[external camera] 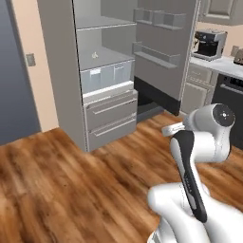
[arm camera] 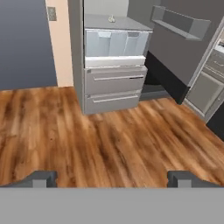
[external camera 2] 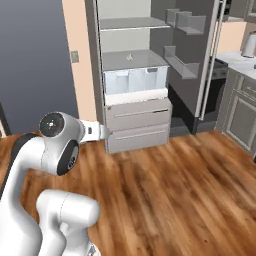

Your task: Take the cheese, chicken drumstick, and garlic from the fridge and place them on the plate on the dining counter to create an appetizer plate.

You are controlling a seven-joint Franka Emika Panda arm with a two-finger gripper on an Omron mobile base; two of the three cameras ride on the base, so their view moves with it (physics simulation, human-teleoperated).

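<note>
The fridge (external camera: 109,111) (external camera 2: 137,120) (arm camera: 113,81) stands open ahead, a stretch of wooden floor away. On its pale grey shelf above the clear bluish drawers sits the garlic (external camera: 95,55) (external camera 2: 129,57) (arm camera: 111,19), a tiny whitish bulb. My gripper (arm camera: 112,179) hangs over the floor well short of the fridge, pointed toward it. It is open, with nothing between its fingertips (arm camera: 41,178). The cheese, the chicken drumstick, the plate and the dining counter are out of view.
The fridge door (external camera: 161,52) (external camera 2: 192,55) is swung open to the right, its door shelves facing in. Further right a counter with a coffee machine (external camera: 209,43) and a black oven (external camera: 230,104) stand. A peach wall with a switch (external camera: 31,59) is left of the fridge.
</note>
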